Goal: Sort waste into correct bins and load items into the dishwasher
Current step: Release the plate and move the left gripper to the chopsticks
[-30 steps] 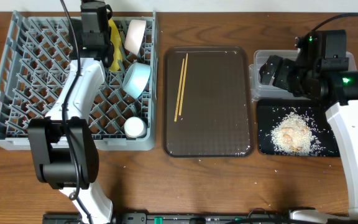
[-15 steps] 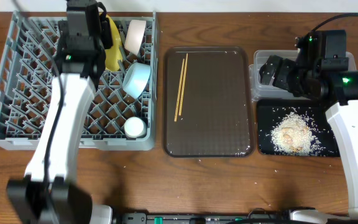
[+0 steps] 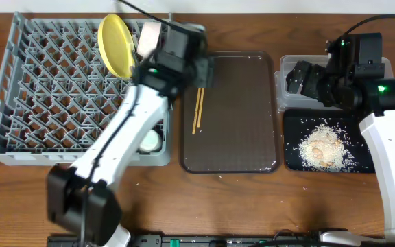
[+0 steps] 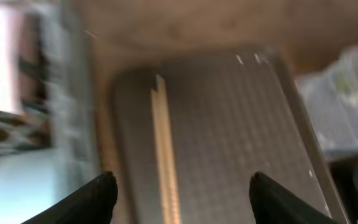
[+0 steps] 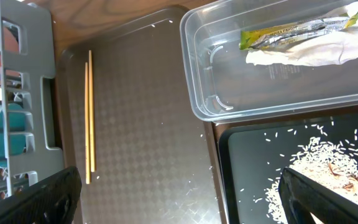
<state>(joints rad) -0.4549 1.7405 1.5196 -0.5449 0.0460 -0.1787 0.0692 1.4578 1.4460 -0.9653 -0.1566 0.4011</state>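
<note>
Dish rack, far left: yellow plate stands on edge in the back rows. The white bowl beside it is partly covered by the left arm. The small cup at the front right corner is also half hidden by that arm.

Left gripper: over the back left part of the brown serving tray. The wrist view is badly blurred, but the fingers stand apart with nothing between them.

Chopsticks: lying side by side on the tray near its left edge, long axis parallel to the tray's long side. Overhead, their far ends are covered by the gripper.

Clear tub: mostly hidden overhead by the right arm. It holds the green-and-orange wrapper and the white wrapper, both cut off at the frame edge.

Black tray: rice scraps heaped in it.

Right gripper: above the tub, fully spread, holding nothing.
</note>
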